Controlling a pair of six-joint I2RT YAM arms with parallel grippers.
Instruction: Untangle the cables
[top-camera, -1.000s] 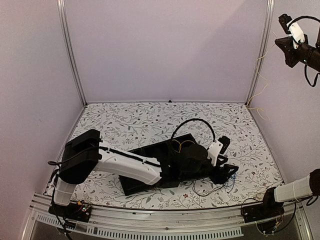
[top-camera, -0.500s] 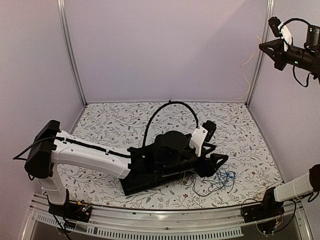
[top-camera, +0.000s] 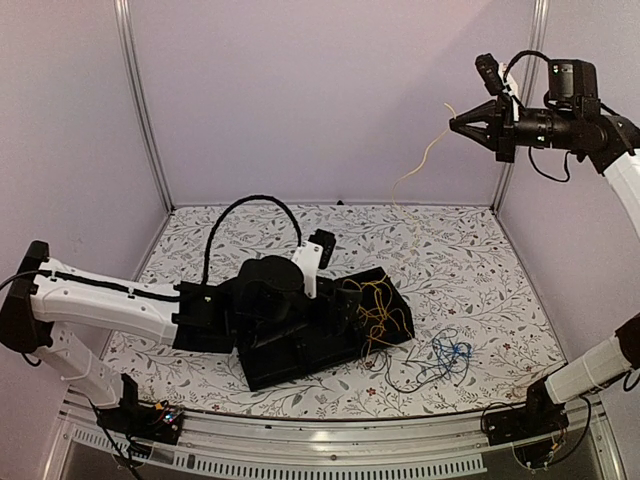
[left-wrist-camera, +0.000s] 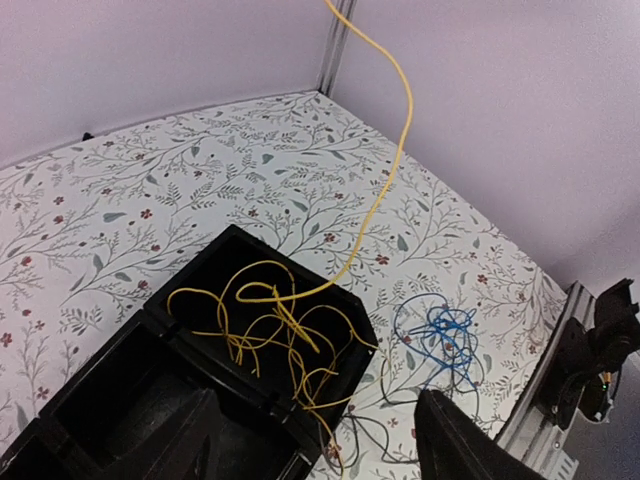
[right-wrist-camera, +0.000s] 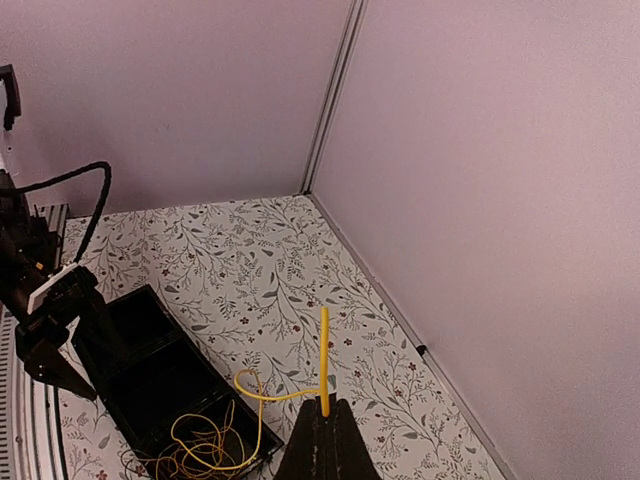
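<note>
A yellow cable (top-camera: 381, 304) lies heaped in the right compartment of a black tray (top-camera: 300, 368). One strand rises to my right gripper (top-camera: 455, 125), which is shut on its end high above the table's back right. That gripper (right-wrist-camera: 323, 415) shows a short yellow tip (right-wrist-camera: 323, 350) above its closed jaws. A blue cable (top-camera: 451, 351) and a thin black cable (top-camera: 405, 381) lie tangled on the table right of the tray. My left gripper (left-wrist-camera: 325, 440) is open and empty, above the tray's middle. The heap (left-wrist-camera: 270, 310) and the blue cable (left-wrist-camera: 445, 330) show below it.
The table has a floral cover and is walled on three sides with metal posts at the back corners (top-camera: 520, 100). The right arm's base (top-camera: 520, 422) stands at the front right edge. The left arm's hose (top-camera: 240, 205) arches above the tray.
My left arm has swung back to the left, uncovering the yellow heap in the tray. My right gripper has moved left and lower with the yellow cable's end.
</note>
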